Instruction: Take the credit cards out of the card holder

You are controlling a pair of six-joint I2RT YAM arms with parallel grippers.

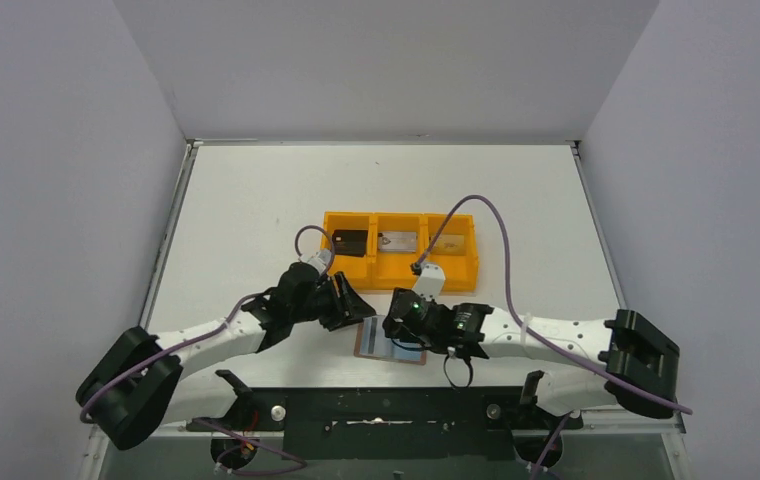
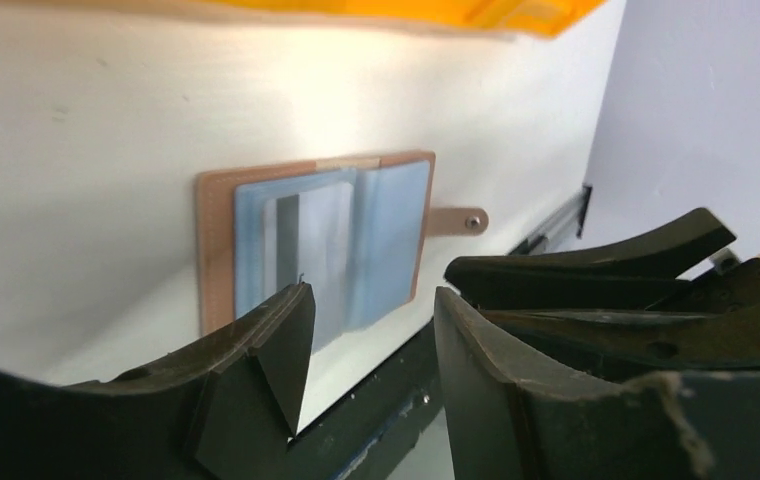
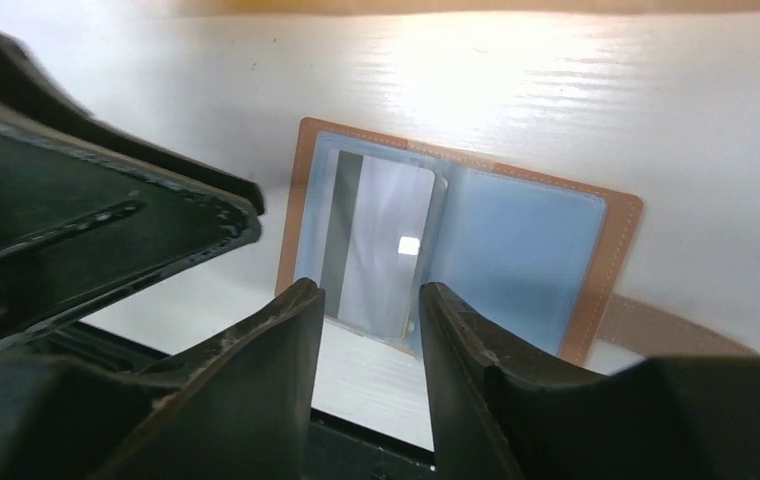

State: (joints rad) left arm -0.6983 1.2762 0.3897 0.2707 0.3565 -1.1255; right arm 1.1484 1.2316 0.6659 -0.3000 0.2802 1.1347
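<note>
The brown card holder [image 1: 388, 345] lies open and flat on the table near the front edge. Its grey-blue inside [image 2: 396, 220] [image 3: 526, 260] faces up and the snap tab [image 2: 461, 220] sticks out sideways. A silvery grey credit card [image 2: 316, 240] [image 3: 381, 245] sits in one pocket. The left gripper [image 1: 358, 303] [image 2: 371, 300] hovers open just short of the holder, with nothing between its fingers. My right gripper [image 1: 396, 328] [image 3: 368, 295] is open too, its fingertips over the holder's near edge below the card.
The orange three-compartment tray [image 1: 401, 268] stands just behind the grippers, with a black card [image 1: 351, 243], a silvery one [image 1: 398, 242] and a tan one [image 1: 448, 243] in its compartments. The two grippers are close together. The black base rail [image 1: 386, 410] runs along the table's front edge.
</note>
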